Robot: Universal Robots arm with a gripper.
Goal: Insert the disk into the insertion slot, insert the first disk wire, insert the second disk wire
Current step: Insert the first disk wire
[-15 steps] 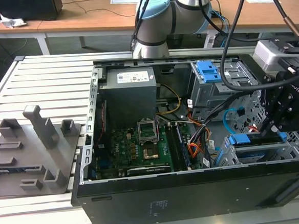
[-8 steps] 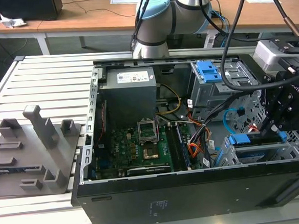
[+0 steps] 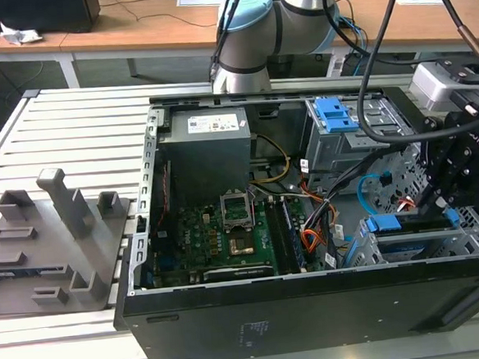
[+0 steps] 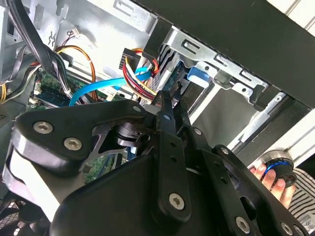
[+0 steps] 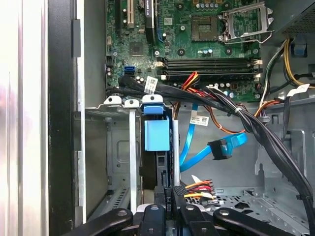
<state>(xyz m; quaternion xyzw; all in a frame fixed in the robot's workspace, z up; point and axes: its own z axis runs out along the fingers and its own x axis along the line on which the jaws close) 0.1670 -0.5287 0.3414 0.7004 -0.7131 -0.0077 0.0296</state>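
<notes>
The flat silver-grey disk in its bright blue plastic frame (image 5: 156, 133) is sitting down inside the low grey sheet-metal insertion slot (image 5: 132, 147), at the case corner on the exterior view's right (image 3: 407, 224). My gripper (image 5: 173, 194) is hovering just above the disk's end, and I am pinching its fingers narrowly around a black power plug with red, yellow and black wires (image 5: 198, 187). A flat light-blue data cable (image 5: 197, 147) is hanging loose beside the slot, its black end touching nothing. A person's hand (image 4: 268, 177) is resting outside the case.
</notes>
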